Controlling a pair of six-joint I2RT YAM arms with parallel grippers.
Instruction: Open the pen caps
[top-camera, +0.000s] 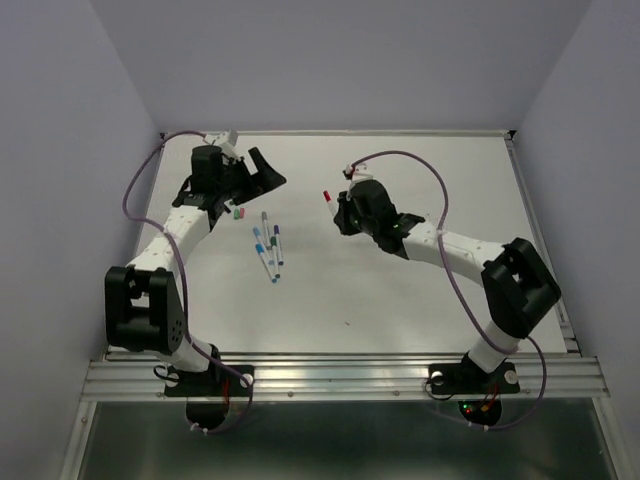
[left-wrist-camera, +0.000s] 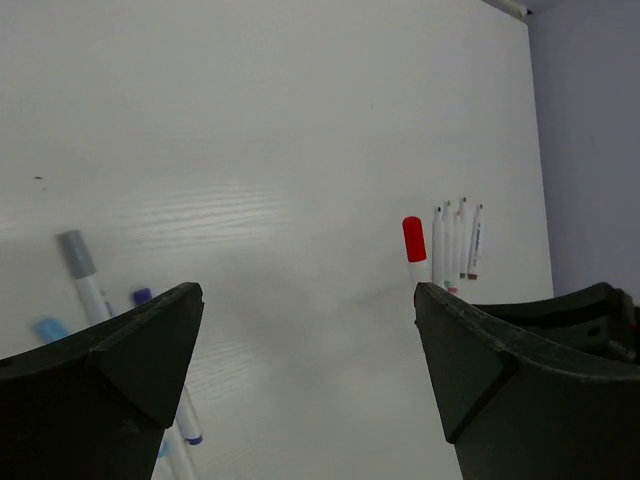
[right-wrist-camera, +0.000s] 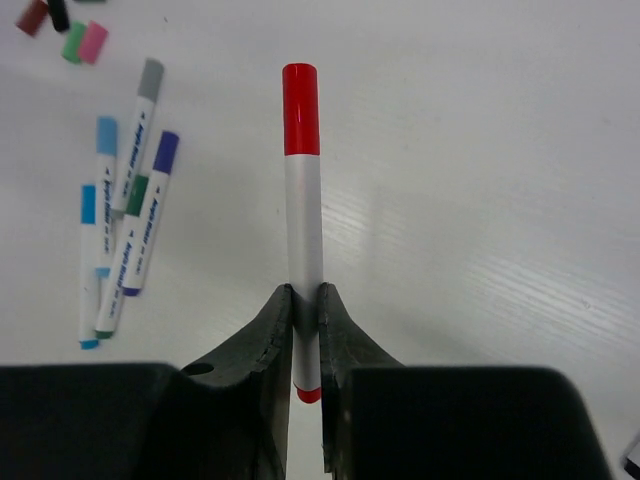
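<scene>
Your right end effector clenches one red-capped pen; your left end effector gapes. Left of that pen: five capped pens, four loose caps, white tabletop.

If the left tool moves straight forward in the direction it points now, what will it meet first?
Most likely the bare table: nothing lies ahead between the fingers of the open left tool. The red-capped pen, held by the right tool, stands just off that line; depth is unclear.

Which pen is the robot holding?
The red-capped pen, pinched by its white barrel in the right tool. The other pens, with grey, blue, green and purple caps, lie loose together on the table.
</scene>
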